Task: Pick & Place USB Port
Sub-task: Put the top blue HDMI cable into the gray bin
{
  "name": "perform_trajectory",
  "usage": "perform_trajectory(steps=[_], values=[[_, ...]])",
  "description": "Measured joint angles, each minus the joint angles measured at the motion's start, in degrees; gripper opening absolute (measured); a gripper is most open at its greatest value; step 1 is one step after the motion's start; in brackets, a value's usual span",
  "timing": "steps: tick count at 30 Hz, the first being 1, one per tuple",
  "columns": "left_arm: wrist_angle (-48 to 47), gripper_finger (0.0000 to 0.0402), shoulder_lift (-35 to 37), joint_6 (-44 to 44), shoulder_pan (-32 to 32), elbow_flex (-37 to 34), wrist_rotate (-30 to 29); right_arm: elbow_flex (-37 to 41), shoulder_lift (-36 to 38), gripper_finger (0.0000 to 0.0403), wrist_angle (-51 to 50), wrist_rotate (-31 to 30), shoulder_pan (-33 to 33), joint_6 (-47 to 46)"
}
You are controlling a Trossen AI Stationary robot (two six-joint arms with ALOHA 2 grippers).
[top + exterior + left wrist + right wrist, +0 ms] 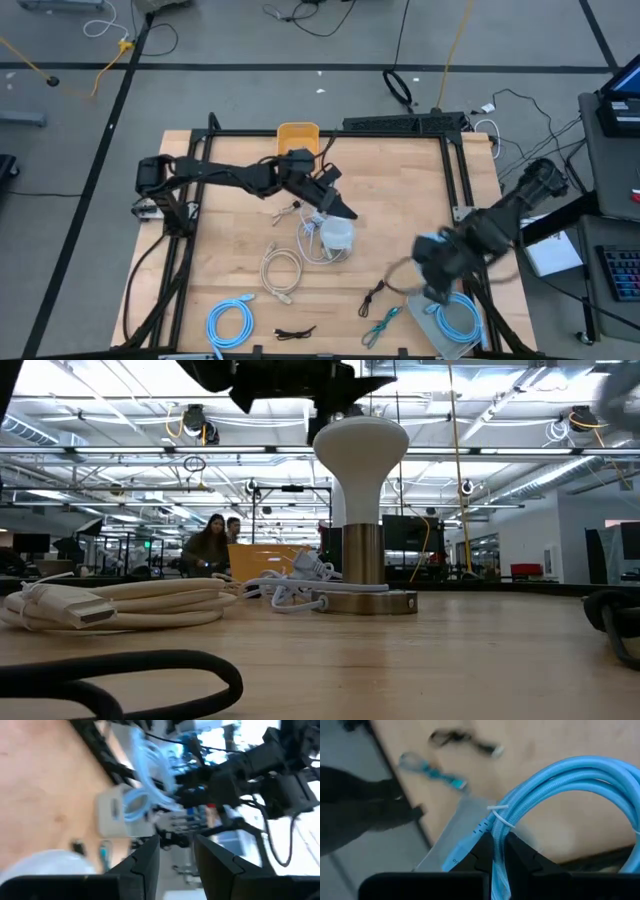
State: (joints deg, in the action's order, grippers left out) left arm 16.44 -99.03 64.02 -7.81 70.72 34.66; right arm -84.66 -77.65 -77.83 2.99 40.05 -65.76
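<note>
A wooden table [220,230] is seen from straight above, with two dark robot arms reaching over it and cables scattered across the boards.

The right claw [499,851] is pinched tight on a coiled light-blue cable [570,785], gripping it where a white tie [499,815] binds the loops. In the overhead view this claw [440,285] sits near the table's right front corner, with the blue coil [458,318] hanging from it over a grey tray [425,328]. Just to the claw's left, on the wood, lie a small black cable [374,296] and a teal cable [380,326].

The left claw [345,212] reaches to the middle of the table. Its two fingers [145,865] stand partly apart with a clear gap between them, and nothing shows in that gap. Directly beneath and just beside its tip is a white, mushroom-shaped lamp [337,236]; the table-level view shows the lamp [362,455] on a metal stem and round base, with the dark arm just above its cap. The claw does not touch the cap.

A tangle of white cables [312,238] lies against the lamp's base. A cream cable coil [281,268] lies nearer the front, left of that claw. Another light-blue coil [229,322] sits at the front left. An orange bin [297,136] rests at the far edge, behind the left arm.

People [212,542] sit far back in the room.
</note>
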Motion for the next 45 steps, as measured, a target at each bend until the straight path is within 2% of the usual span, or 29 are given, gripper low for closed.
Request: perform_trajectory(steps=[3, 6, 9, 12, 18, 26, 33, 40, 45], values=[[-4.3, 0.0124, 1.4, -3.4, -0.5, 0.0, -1.9, -0.4, -0.9, 0.0017, 1.4, 0.6, 6.4, -8.0], [-5.8, 0.0124, 1.8, -4.7, -0.5, 0.0, -2.8, -0.6, -3.3, 0.0017, 1.2, 4.6, 11.8, -12.9], [-6.0, 0.0124, 1.8, -4.9, 0.6, 0.0, -4.1, -0.5, -7.4, 0.0017, -0.1, 11.3, 16.1, -13.9], [-6.0, 0.0124, 1.8, -5.0, 2.2, 0.0, -7.1, -0.5, -11.2, 0.0017, -2.3, 13.7, 20.0, -12.5], [-6.2, 0.0124, 1.8, -3.9, 6.5, 0.0, -15.7, -0.5, -16.3, 0.0017, -3.0, 13.0, 24.5, -9.2], [-8.1, 0.0124, 1.8, -1.3, 12.2, 0.0, -26.9, -0.5, -22.1, 0.0008, 5.1, 12.1, 31.1, -7.8], [-8.2, 0.0124, 1.8, 1.4, 15.9, 0.0, -34.7, -0.6, -24.0, 0.0008, 6.7, 10.1, 33.2, -7.9], [-8.4, 0.0124, 1.8, 2.5, 16.6, 0.0, -37.7, -6.8, -24.2, 0.0007, 3.4, 7.4, 32.7, -10.3], [-8.5, 0.0124, 1.8, 2.8, 16.0, 0.0, -37.8, -12.3, -24.2, 0.0007, 3.6, 4.2, 31.5, -13.1]])
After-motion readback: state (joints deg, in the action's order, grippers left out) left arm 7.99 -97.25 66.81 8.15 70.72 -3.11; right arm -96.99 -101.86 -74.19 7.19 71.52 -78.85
